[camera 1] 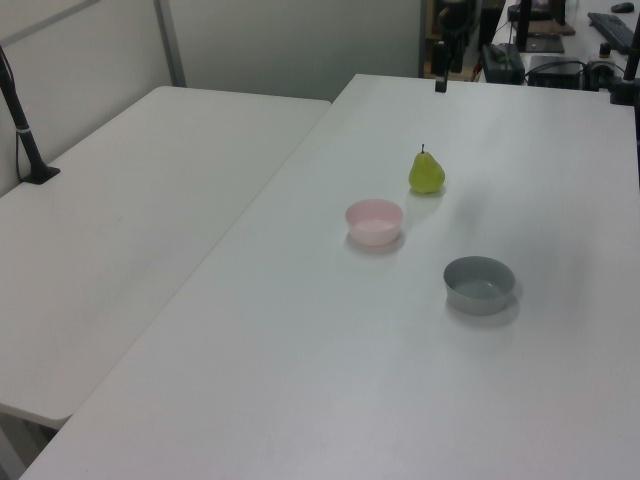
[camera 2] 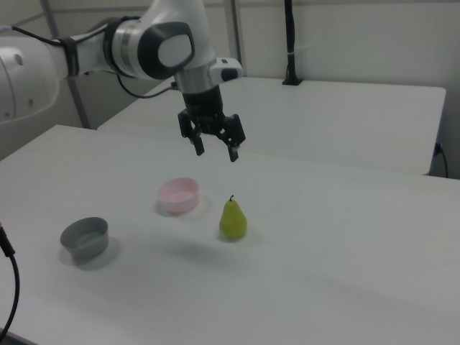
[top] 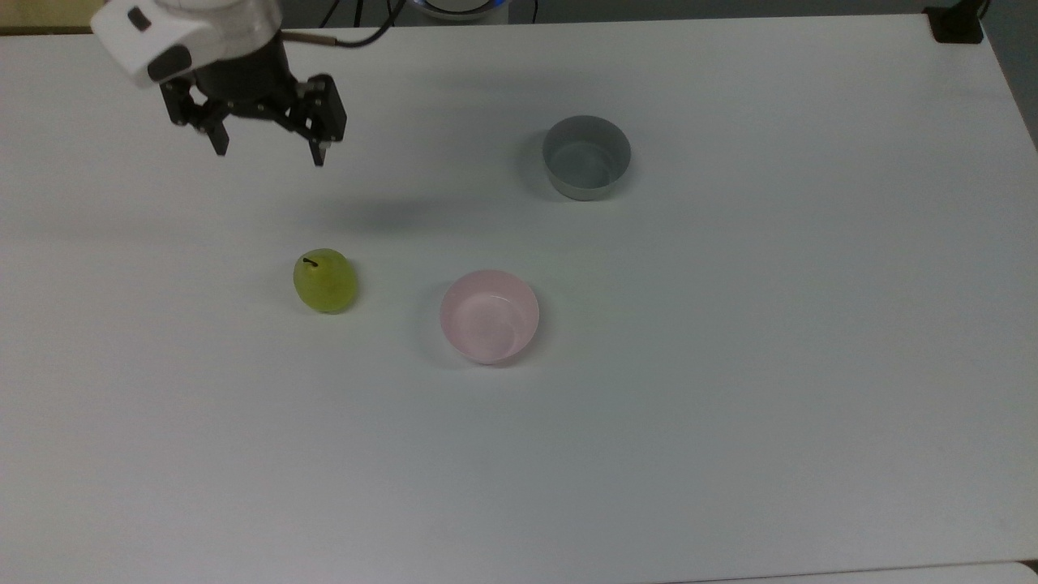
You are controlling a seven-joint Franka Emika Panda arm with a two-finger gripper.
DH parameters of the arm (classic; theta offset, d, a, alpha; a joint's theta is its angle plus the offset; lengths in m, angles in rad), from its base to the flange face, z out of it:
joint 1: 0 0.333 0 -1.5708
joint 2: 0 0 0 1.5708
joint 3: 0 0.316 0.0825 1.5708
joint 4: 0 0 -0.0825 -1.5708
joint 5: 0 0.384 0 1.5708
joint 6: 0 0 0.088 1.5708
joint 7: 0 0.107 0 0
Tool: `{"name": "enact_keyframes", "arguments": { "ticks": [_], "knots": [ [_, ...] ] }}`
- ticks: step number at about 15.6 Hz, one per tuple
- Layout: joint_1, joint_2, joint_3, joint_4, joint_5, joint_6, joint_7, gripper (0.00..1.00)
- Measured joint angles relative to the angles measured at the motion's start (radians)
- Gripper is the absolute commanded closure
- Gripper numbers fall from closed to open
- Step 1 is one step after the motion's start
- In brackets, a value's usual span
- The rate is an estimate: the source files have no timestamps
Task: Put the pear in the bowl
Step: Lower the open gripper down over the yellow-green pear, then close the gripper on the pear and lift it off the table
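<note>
The pear point(top: 324, 281) stands upright on the white table point(top: 730, 405), stem up, untouched and free on all sides. In the top view it sits just to the left of the pink bowl point(top: 489, 315), near it but apart. The bowl is empty. A grey bowl point(top: 585, 156) stands well apart from both, toward the top view's upper right; it is not the target.

The gripper point(top: 268, 156) hangs in the air above the table, well apart from the pear and toward the top view's upper left. Its two fingers are spread wide and hold nothing. In the right view the gripper point(camera 2: 214, 152) points down, high over the table and above the pear point(camera 2: 233, 219). In the left view only one dark fingertip shows at the far table edge, so height over the table is hard to judge there.

Step in hand: approach for the grasp. Recommended procedure:

1. Bring the gripper directly over the pear before descending.
2. Keep the fingers spread until they straddle the wide lower body, not the narrow neck or stem.
3. Descend straight down; a sideways brush would likely tip the fruit.
4. Close gently on the rounded sides, since the smooth surface may slip.
</note>
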Motion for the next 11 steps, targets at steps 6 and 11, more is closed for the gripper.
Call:
{"name": "enact_keyframes", "arguments": {
  "ticks": [6, 11],
  "knots": [
    [0.002, 0.143, 0.0, 0.0, -0.003, 0.125, -0.037, 0.0],
    [0.029, 0.261, 0.003, -0.016, -0.058, 0.178, -0.066, 0.0]
  ]
}}
